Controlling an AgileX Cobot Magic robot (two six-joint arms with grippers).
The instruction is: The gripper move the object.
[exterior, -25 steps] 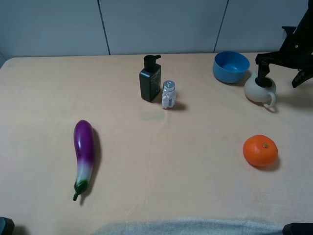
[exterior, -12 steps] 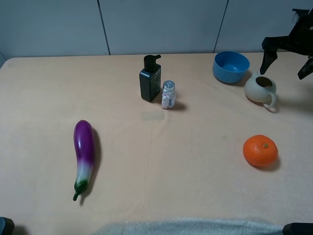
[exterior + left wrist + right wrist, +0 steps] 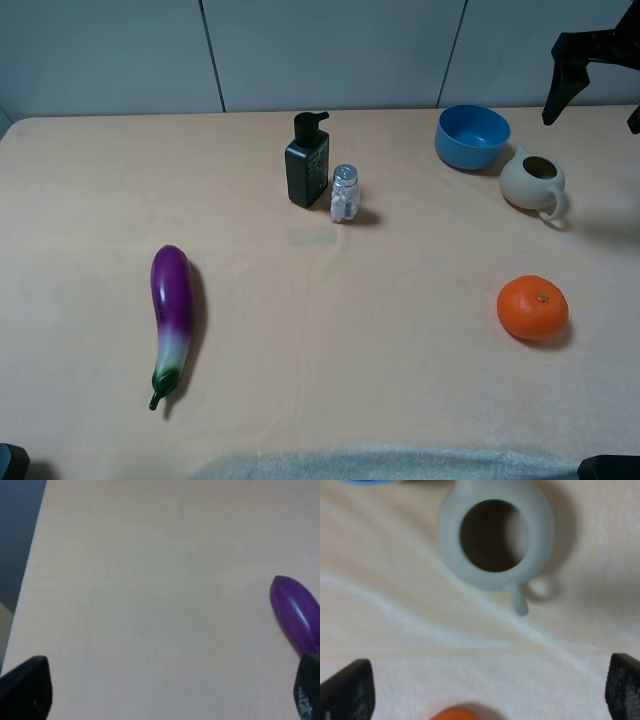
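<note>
While the high camera catches only the dark fingers of the right gripper (image 3: 598, 85) hanging in the air above and behind the teapot (image 3: 532, 182), the right wrist view looks straight down into the pot's open mouth (image 3: 494, 535), its fingertips (image 3: 347, 687) spread wide at the frame corners and grasping nothing. That wrist view also shows a sliver of the orange (image 3: 452, 714), which in the high view lies well in front of the teapot (image 3: 533, 307). The teapot stands upright on the table (image 3: 400, 300), just beside the blue bowl (image 3: 472, 135), handle toward the front. The left gripper (image 3: 165, 690) appears only in its own wrist view, fingers parted and empty, near the eggplant (image 3: 295, 612). Left of the teapot, bare tabletop runs to the black pump bottle (image 3: 307, 162) and small jar (image 3: 344, 194); the table's far edge lies close behind the teapot.
</note>
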